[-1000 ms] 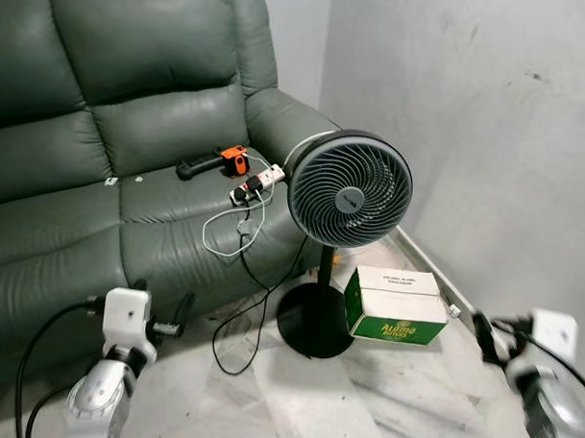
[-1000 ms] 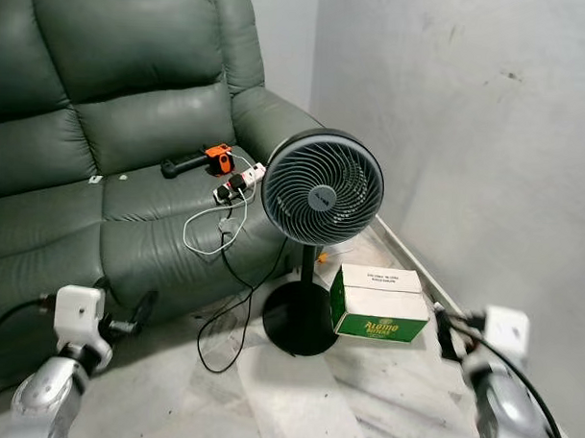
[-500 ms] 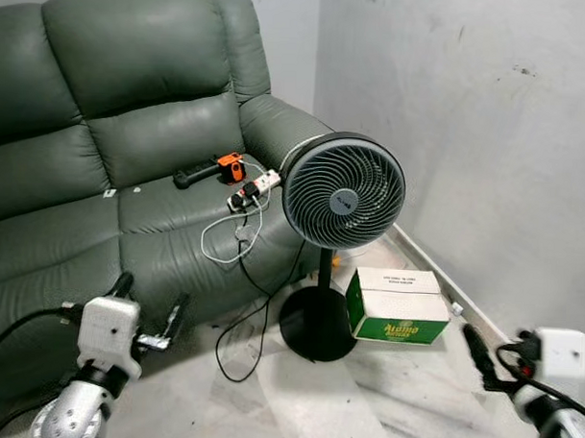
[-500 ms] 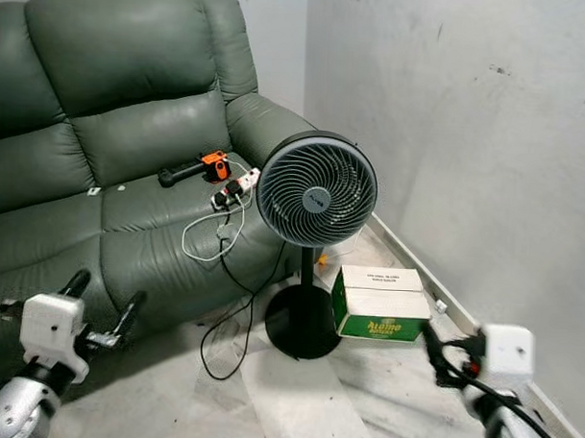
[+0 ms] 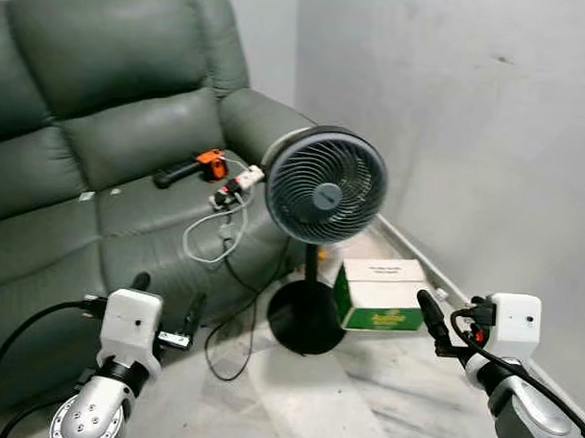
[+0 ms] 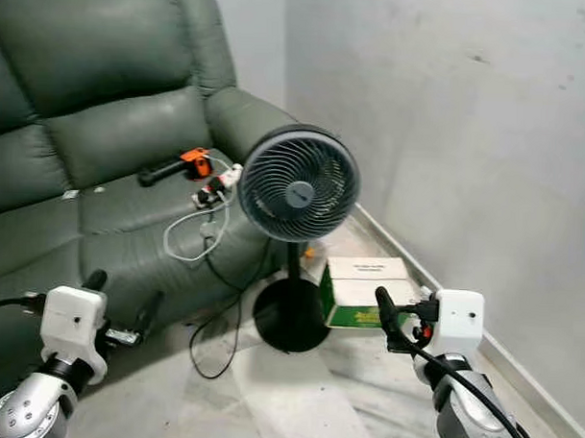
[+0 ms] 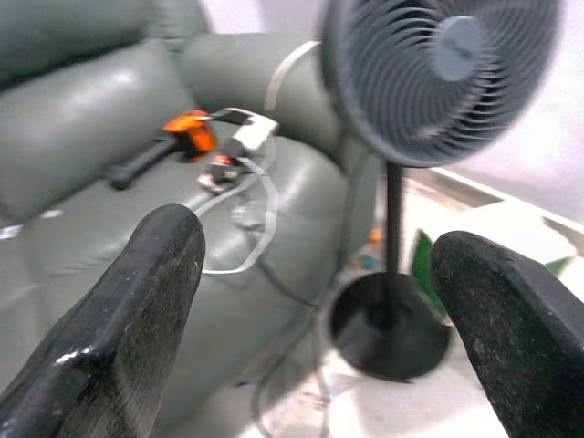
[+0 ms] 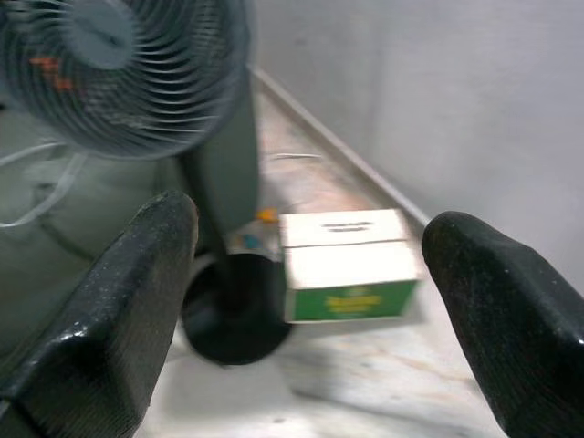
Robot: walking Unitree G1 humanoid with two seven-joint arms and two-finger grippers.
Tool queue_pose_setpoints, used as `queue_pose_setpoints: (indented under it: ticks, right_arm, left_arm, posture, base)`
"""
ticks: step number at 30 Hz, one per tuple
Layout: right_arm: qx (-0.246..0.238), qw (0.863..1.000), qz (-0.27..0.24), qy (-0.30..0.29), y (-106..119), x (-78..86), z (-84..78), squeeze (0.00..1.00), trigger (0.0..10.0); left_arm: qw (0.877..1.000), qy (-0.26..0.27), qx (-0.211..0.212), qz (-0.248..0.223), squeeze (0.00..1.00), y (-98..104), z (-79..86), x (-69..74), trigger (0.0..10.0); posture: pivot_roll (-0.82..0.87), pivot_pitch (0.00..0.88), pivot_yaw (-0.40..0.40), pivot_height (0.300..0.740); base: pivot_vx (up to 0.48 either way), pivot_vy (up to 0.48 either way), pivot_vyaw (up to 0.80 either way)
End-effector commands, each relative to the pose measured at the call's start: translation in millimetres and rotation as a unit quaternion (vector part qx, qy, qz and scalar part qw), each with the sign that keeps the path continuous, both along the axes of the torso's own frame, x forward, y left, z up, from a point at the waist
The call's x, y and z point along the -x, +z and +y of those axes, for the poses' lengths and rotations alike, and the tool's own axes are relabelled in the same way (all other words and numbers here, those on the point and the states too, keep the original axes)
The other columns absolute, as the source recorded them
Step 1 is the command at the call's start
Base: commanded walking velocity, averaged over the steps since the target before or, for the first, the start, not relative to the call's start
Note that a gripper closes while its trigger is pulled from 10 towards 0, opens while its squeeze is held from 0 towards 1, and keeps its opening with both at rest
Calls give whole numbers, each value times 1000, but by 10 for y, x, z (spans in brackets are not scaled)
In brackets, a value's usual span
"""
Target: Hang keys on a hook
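Note:
My left gripper [image 5: 169, 299] hangs low at the left, over the floor in front of the green sofa [image 5: 102, 174]. Its black fingers [image 7: 137, 301] stand wide apart with nothing between them, so it is open. My right gripper [image 8: 310, 301] is held low at the right, beside the green and white box [image 5: 378, 293]. It is open too and holds nothing. One of its fingers [image 5: 431, 319] points toward the box.
A black pedestal fan [image 5: 322, 186] stands on the marble floor by the sofa's arm. An orange and black tool [image 5: 193, 167], a power strip [image 5: 238, 182] and a white cable [image 5: 215, 237] lie on the sofa seat. A grey wall [image 5: 469, 119] runs along the right.
The whole picture has shifted, so the camera has moved. My right gripper has risen and come inward, now level with the box. My left gripper stays low at the left.

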State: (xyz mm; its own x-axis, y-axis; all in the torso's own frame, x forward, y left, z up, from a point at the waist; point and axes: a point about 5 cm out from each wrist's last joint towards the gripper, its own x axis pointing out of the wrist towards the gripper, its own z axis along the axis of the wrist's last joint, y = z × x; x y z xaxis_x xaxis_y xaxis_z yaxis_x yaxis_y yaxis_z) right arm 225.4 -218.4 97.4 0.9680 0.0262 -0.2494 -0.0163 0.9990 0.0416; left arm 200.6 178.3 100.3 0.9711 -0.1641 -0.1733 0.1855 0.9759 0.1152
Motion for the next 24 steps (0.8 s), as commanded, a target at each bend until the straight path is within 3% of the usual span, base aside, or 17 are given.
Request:
queue_pose_setpoints:
  ticks: [1,9,14,20,24]
  right_arm:
    - [11,1000,-9,-8,69,-42,-7,0,10000]
    - [-4,1000,-14,-22,140,-73,-30,0,10000]
    - [-7,999,-17,-38,147,-58,7,0,10000]
    - [-33,998,-31,-52,170,-34,10,0,10000]
    - [-22,997,-53,-54,252,-70,28,0,10000]
  left_arm:
    - [1000,-14,-4,-6,0,49,-44,-18,10000]
    - [1000,-5,31,3,0,36,-153,-37,10000]
    - [1000,12,22,-12,0,102,-132,-85,10000]
    - [996,12,-37,-80,0,255,-104,-134,10000]
    - [997,21,-18,-75,0,265,-85,-180,10000]
  posture:
    - [8,64,34,740]
    - [-10,77,29,740]
    - [-10,83,33,740]
    - [-10,87,44,740]
    - [-10,84,51,740]
  base:
    - [0,0,-725]
    - [0,0,-730]
    - [0,0,-747]
    - [0,0,-765]
    - [0,0,-788]
